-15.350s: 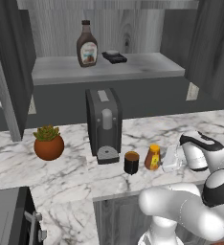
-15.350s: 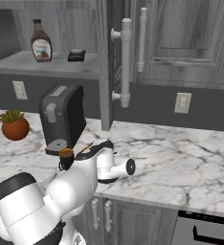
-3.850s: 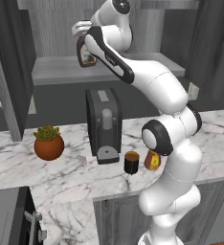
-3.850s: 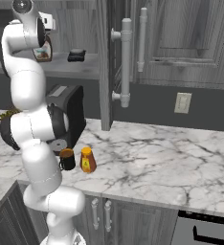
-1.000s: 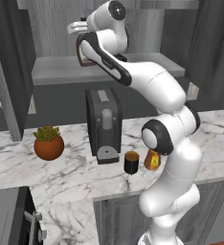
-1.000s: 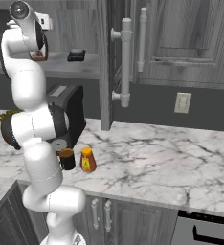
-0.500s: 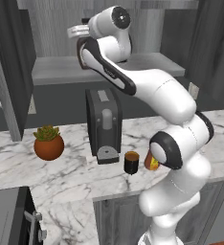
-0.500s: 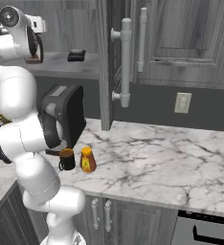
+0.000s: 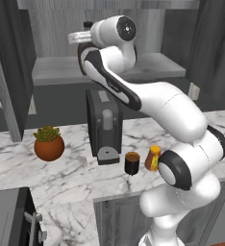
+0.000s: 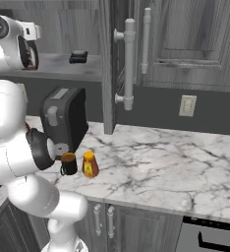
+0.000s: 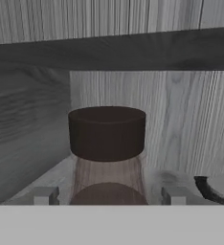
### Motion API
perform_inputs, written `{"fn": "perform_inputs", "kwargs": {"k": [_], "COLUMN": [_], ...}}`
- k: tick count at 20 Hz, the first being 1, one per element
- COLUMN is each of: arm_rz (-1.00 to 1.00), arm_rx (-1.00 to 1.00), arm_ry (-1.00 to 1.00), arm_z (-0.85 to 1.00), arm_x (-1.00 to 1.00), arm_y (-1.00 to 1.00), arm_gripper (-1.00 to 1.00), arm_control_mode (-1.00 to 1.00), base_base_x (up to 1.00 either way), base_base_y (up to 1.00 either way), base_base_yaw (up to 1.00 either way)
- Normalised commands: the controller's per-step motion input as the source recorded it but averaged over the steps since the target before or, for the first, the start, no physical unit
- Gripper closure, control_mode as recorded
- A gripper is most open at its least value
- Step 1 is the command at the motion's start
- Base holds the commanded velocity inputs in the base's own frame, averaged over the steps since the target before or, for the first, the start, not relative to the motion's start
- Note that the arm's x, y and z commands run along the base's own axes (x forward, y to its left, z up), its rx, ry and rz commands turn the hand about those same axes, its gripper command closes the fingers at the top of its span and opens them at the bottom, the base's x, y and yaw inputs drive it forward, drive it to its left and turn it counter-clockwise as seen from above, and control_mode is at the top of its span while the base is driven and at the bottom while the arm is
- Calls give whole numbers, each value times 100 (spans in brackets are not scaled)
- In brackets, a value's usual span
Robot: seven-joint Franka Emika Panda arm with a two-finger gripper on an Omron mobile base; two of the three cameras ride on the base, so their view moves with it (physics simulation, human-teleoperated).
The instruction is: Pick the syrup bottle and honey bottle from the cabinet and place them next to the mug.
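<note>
You have the syrup bottle (image 11: 106, 143) held between your closed fingers (image 11: 46, 195) near the left end of the cabinet (image 9: 52, 72) shelf; it looks rigid, smooth and wide at the bottom, so keep your grip up at the neck.

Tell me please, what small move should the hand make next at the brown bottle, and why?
Probably keep the hand closed and carry the syrup bottle out of the cabinet: its neck is already gripped between the fingers, and it has left its place on the shelf. The honey bottle already stands beside the mug.
</note>
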Motion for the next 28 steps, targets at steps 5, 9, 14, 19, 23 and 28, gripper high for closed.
{"fn": "perform_inputs", "kwargs": {"k": [5,9,14,19,23,28], "arm_rz": [0,0,0,0,0,-3], "arm_rx": [2,2,2,2,2,2], "arm_ry": [-4,-1,0,0,0,0], "arm_z": [2,7,4,0,0,0], "arm_x": [-50,-58,-61,-56,-53,-44], "arm_y": [0,0,-12,-36,-56,-66], "arm_gripper": [100,100,100,100,100,100], "arm_control_mode": [-100,-100,-100,-100,-100,-100], "base_base_x": [0,0,0,0,0,0], "base_base_y": [0,0,0,0,0,0], "base_base_yaw": [0,0,0,0,0,0]}}
